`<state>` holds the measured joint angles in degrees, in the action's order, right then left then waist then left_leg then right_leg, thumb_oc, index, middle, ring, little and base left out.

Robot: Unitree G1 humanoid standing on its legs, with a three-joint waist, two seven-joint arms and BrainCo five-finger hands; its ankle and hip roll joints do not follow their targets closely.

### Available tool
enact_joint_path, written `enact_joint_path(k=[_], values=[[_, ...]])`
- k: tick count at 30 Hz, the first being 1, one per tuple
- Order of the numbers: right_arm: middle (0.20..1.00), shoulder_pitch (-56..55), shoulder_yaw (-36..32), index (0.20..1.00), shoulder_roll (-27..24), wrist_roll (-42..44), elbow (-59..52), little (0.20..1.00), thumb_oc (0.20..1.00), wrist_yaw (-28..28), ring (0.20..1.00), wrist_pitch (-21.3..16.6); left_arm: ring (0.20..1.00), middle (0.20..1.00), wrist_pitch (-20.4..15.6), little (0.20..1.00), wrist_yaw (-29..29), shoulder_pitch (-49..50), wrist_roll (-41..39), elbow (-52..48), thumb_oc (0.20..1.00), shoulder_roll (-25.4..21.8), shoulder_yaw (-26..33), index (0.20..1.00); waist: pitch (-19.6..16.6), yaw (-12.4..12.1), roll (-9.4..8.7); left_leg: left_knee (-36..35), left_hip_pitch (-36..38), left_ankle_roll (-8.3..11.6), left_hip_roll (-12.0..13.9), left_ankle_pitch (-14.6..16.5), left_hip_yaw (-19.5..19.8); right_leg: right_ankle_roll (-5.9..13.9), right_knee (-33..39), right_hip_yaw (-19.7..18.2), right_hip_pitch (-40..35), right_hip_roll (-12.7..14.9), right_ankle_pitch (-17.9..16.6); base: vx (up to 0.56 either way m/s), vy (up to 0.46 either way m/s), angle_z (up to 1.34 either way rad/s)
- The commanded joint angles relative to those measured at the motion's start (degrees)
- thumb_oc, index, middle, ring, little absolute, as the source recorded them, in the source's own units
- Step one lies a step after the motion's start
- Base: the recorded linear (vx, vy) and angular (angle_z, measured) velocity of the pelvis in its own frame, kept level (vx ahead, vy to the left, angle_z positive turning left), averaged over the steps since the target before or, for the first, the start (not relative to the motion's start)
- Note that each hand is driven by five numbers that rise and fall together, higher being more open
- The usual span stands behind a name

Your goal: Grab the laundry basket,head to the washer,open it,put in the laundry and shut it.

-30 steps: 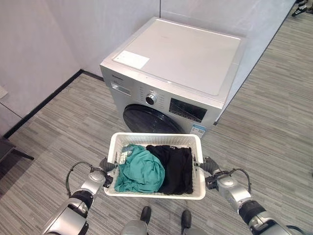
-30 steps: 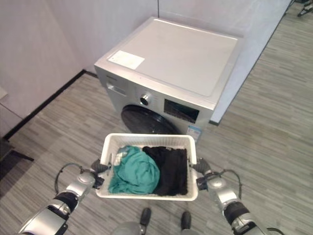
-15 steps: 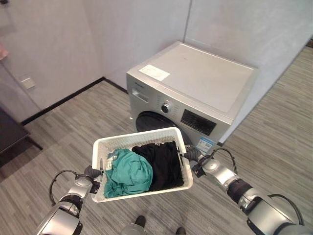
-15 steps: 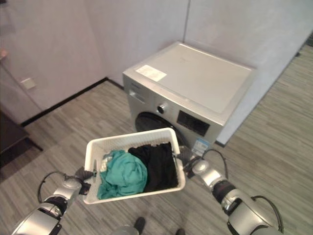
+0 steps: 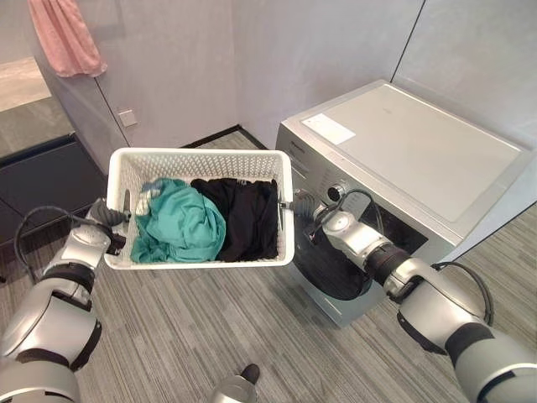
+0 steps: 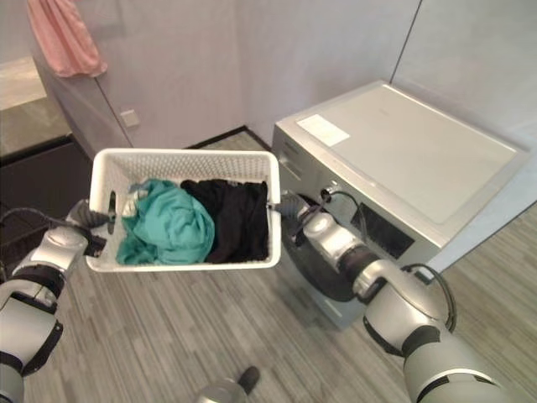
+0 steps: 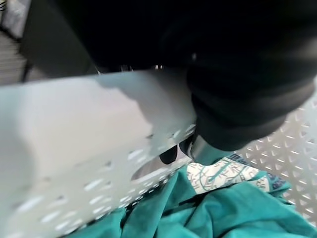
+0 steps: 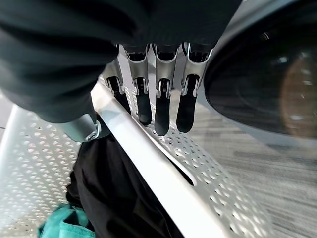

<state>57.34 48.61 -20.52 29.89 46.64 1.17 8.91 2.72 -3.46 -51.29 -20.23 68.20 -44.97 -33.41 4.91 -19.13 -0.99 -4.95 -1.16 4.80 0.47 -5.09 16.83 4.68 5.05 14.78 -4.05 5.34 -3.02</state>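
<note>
The laundry basket (image 5: 126,172) hangs in the air between both hands: the right hand (image 8: 148,94) has its fingers outside the end wall and thumb inside, pinching the rim, while the left hand (image 5: 105,217) is at the opposite end, its grip not readable. The two-ended hold likely keeps the teal cloth (image 5: 176,225) and black cloth (image 5: 243,214) level. The washer (image 5: 419,143) stands just beside on the right, its round door (image 5: 336,264) closed and both hands occupied.

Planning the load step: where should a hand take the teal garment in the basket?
From above, on the bunched folds at the top of the teal garment. It lies heaped on the robot's left side of the white basket, beside the black garment, with its top clear.
</note>
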Motion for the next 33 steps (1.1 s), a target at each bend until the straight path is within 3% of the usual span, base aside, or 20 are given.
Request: enact_joint_path(k=[1,12,13,17,25,33], values=[[0.200,12.3,0.3,0.200,7.3,11.0,-4.4,0.200,0.200,-4.0,0.200,-10.2,0.200,0.200,-4.3,0.200,0.3,-10.4,-1.6,2.3,0.200,2.6,-6.1,0.200,-3.2,2.2,-0.91,-0.1,-1.2,-0.16,-1.5,-0.4,-3.6,4.02,-4.4,-0.6,-5.1,0.8,7.3,0.00,0.000,0.00],[0.200,22.6,2.3,0.200,-6.5,17.3,-6.1,0.200,0.200,-4.6,0.200,-11.7,0.200,0.200,-6.1,0.200,0.6,-20.6,-8.4,0.2,0.200,2.1,-9.9,0.200,-4.5,5.3,-1.50,-0.1,-0.1,0.05,-0.7,0.6,-6.9,4.58,-2.5,-3.6,-5.2,0.8,6.3,-0.02,0.015,-0.19],[0.200,24.0,1.9,0.200,-10.9,18.2,-5.8,0.200,0.200,-4.7,0.200,-12.3,0.200,0.200,-6.8,0.200,0.6,-22.9,-8.7,-0.8,0.200,2.4,-11.4,0.200,-4.7,6.5,-1.41,-0.1,0.1,0.02,-0.4,0.8,-7.8,4.69,-2.1,-4.4,-5.1,0.8,5.9,-0.04,0.023,-0.26],[0.200,26.4,2.5,0.200,-19.4,16.1,-1.5,0.200,0.200,-4.2,0.200,-11.8,0.200,0.200,-7.3,0.200,0.9,-27.2,-7.4,-3.3,0.200,4.4,-16.7,0.200,-4.2,9.3,-0.76,-0.1,0.3,-0.24,-0.1,1.2,-9.6,4.78,-1.9,-6.3,-4.0,0.6,5.0,-0.04,0.030,-0.32],[0.200,27.7,3.0,0.200,-25.2,14.8,4.9,0.200,0.200,-4.0,0.200,-10.2,0.200,0.200,-7.6,0.200,1.3,-32.5,-7.2,-4.1,0.200,7.0,-21.4,0.200,-2.5,12.5,-0.15,-0.1,-0.7,-0.55,0.3,1.3,-12.0,5.30,-1.1,-9.3,-1.4,0.6,3.3,-0.01,0.014,-0.21],[0.200,27.3,2.1,0.200,-25.7,14.4,10.8,0.200,0.200,-2.7,0.200,-9.9,0.200,0.200,-7.7,0.200,0.7,-35.1,-5.2,-2.6,0.200,12.7,-24.4,0.200,-0.1,15.4,0.66,-0.1,-4.0,-0.56,0.5,1.0,-14.6,6.27,0.0,-13.5,3.7,0.7,0.9,0.04,0.028,-0.30]])
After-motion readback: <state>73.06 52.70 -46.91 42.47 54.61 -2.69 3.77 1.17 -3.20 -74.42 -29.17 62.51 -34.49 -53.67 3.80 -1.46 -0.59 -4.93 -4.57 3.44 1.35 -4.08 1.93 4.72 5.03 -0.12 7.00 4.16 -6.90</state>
